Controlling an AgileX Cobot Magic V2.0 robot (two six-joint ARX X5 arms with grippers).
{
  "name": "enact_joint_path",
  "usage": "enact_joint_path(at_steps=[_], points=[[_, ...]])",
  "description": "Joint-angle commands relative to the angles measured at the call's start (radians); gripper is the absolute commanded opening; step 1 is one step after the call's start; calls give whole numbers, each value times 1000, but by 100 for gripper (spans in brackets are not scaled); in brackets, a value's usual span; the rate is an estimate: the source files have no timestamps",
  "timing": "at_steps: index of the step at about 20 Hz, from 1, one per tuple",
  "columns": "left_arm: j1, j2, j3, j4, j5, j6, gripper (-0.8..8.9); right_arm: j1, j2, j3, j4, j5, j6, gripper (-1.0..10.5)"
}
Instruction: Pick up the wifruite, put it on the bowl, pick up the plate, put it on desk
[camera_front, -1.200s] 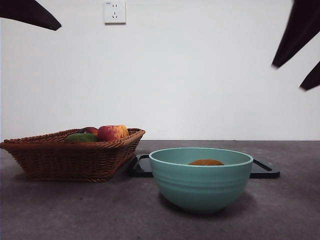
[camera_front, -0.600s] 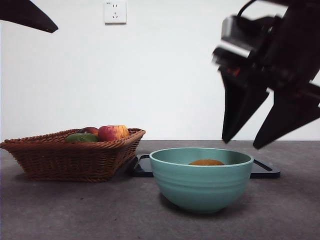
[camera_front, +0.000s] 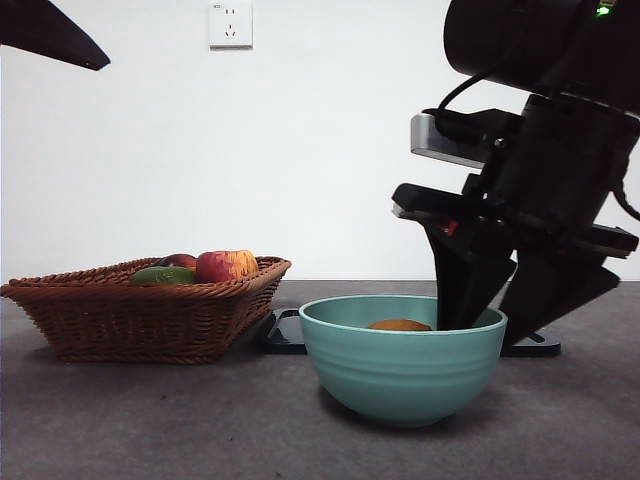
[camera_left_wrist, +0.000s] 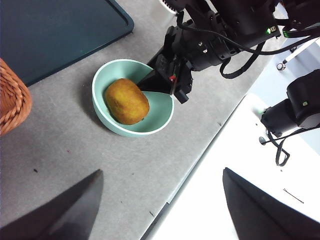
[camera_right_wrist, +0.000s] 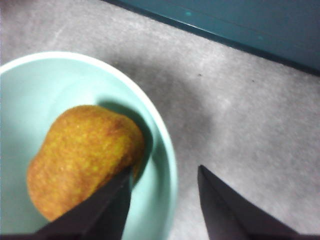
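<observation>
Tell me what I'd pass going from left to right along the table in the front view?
Wicker basket holding a green fruit and then an apple → teal bowl with the brown fruit inside → the right hand, open, straddling the bowl's right rim.

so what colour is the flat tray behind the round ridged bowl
Dark teal-blue flat tray with a darker raised edge, clearest in the left wrist view; the front view shows it almost black.
</observation>
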Motion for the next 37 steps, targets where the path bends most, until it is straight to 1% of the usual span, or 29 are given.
enact_joint_path(at_steps=[1, 2, 7, 13, 18, 21, 24, 27, 32, 37], points=[[-5, 5, 6, 5, 2, 16, 371, 17, 19, 5, 19, 5, 12, 44], [-5, 5, 6, 5, 2, 16, 371, 19, 19, 5, 25, 4, 12, 6], [-5, 5, 6, 5, 2, 16, 371, 24, 16, 6, 47, -3, 12, 6], [-5, 5, 6, 6, 2, 16, 371, 14, -37, 43, 42, -6, 9, 6], [-5, 5, 6, 5, 2, 16, 371, -52, -34, 116, 32, -11, -18, 6], [-5, 5, 6, 6, 2, 16, 371, -133, -23, 170, 34, -41, -28, 6], [-5, 5, 6, 5, 2, 16, 371, -208, 28, 234, 32, -64, -53, 6], [-5, 5, 6, 5, 2, 16, 371, -259, 134, 325, 23, -81, -87, 6], [-5, 5, 6, -14, 2, 16, 371, -279, 301, 447, 13, -82, -117, 6], [-5, 5, 6, -40, 2, 16, 371, -286, 392, 463, 50, -82, -119, 6]])
